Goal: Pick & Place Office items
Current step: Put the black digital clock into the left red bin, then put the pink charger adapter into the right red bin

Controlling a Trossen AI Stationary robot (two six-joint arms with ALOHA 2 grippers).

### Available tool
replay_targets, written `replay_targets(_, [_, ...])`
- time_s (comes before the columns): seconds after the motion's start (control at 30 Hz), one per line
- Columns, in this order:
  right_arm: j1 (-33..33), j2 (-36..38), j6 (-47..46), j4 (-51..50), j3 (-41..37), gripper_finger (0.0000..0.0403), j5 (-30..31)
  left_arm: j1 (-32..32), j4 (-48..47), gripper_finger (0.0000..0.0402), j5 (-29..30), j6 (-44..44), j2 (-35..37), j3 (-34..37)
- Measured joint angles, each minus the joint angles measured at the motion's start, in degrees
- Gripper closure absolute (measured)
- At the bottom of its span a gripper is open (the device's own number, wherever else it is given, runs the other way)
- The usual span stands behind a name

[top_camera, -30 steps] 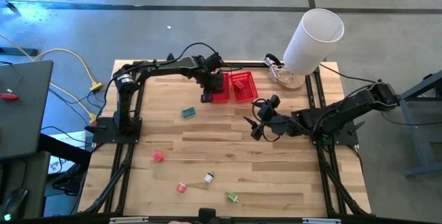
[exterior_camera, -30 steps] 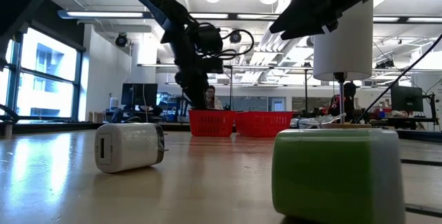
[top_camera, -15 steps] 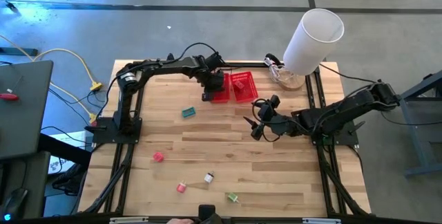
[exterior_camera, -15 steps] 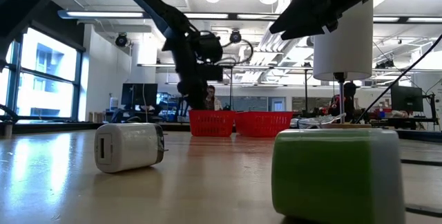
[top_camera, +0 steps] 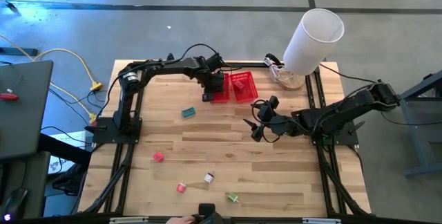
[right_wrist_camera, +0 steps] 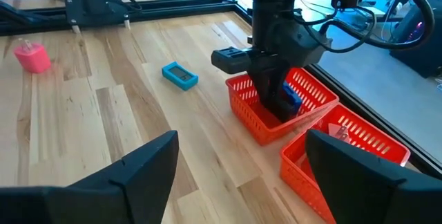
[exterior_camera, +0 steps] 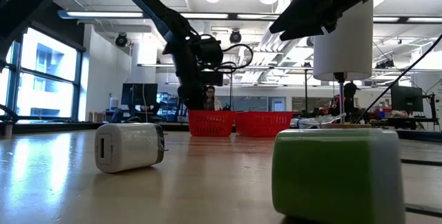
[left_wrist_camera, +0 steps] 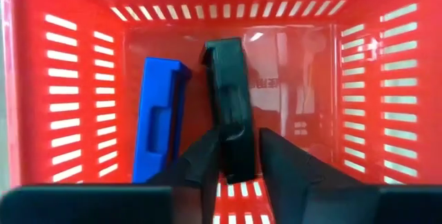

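Observation:
My left gripper point(left_wrist_camera: 238, 156) reaches down into the left red mesh basket point(top_camera: 219, 91) at the table's far side. Its fingers stand on either side of a black rectangle point(left_wrist_camera: 228, 99), which lies on the basket floor beside a blue item point(left_wrist_camera: 160, 117). My right gripper point(top_camera: 257, 124) hovers open over the table right of centre, with nothing between its fingers. On the bare wood lie a teal item point(top_camera: 188, 112), a pink one point(top_camera: 158, 157), a red-white one point(top_camera: 181, 187), a whitish one point(top_camera: 208, 178) and a green one point(top_camera: 233, 198). My left gripper comes into the basket from above, slanting, its fingers along the two long sides of the black rectangle's near end point(left_wrist_camera: 235, 165). A sliver of red floor shows between one finger point(left_wrist_camera: 290, 165) and the rectangle. Whether the other finger touches it, I cannot tell.
A second red basket point(top_camera: 243, 86) stands right beside the first. A big white cylinder point(top_camera: 314, 39) rises at the far right corner, over a round wooden base. Dark arm frames run along both table sides. A person's hand point(top_camera: 181, 220) shows at the near edge.
My left gripper has sunk a little, down into the left basket. The right arm has kept still.

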State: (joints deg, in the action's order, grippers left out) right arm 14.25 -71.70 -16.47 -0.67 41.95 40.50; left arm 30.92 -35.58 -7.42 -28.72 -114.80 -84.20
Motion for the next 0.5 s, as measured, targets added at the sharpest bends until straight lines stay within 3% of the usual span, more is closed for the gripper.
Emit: replay_targets(0.5, [0.01,0.00,-0.01,-0.04,0.02,0.0099,-0.06,-0.25,0.03,0.0281,0.96,0.10,0.94,0.00])
